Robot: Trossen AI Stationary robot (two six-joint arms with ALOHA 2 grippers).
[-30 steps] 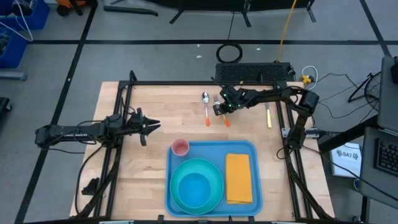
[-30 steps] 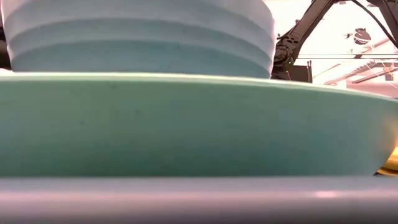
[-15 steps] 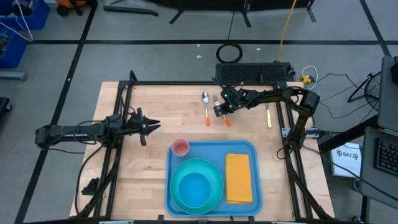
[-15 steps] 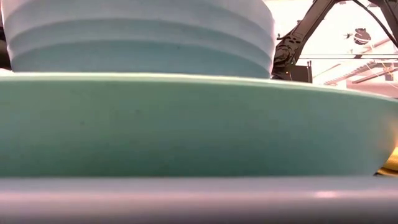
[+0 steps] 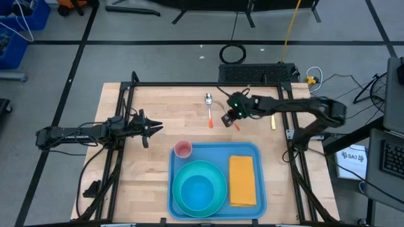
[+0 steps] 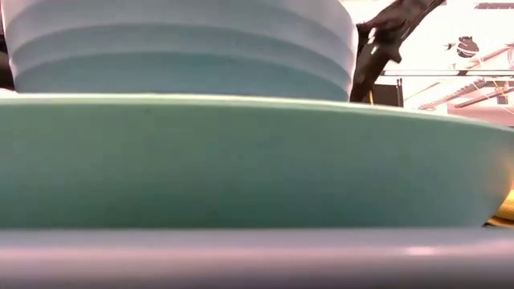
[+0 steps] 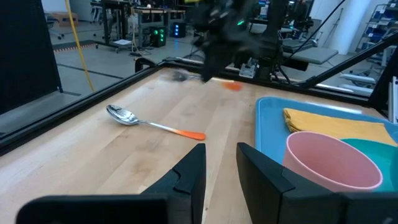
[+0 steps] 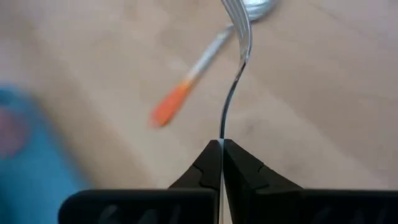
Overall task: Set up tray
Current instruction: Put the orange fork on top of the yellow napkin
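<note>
The light-blue tray [image 5: 211,151] lies at the table's near middle. On it stand a teal plate [image 5: 218,173] with a blue bowl [image 5: 197,191] inside, a pink cup [image 5: 183,149] and a folded yellow napkin [image 5: 242,180]. An orange-handled spoon [image 5: 209,112] lies flat on the wood beyond the tray. My right gripper [image 5: 230,117] is to the right of the spoon, shut on an orange-handled fork [image 8: 239,37]. My left gripper [image 5: 151,128] waits open over the table's left side, pointing to the right. My right gripper pinches the fork's thin metal shaft [image 8: 222,134] between its two fingers. The tines [image 8: 239,15] reach out ahead of the fingertips, and the orange handle end [image 5: 237,126] sticks out behind, toward the tray. The fork looks lifted off the wood.
A yellow-handled knife [image 5: 273,118] lies on the wood near the table's right frame rail. The low view is filled by the plate [image 6: 241,160] and the bowl [image 6: 177,48], with the right arm [image 6: 377,48] behind. Bare wood lies between the left gripper and the spoon.
My right gripper has moved a little toward the near edge and the right, carrying the fork with it, and its arm has swung out to the right. The spoon has stayed where it was.
</note>
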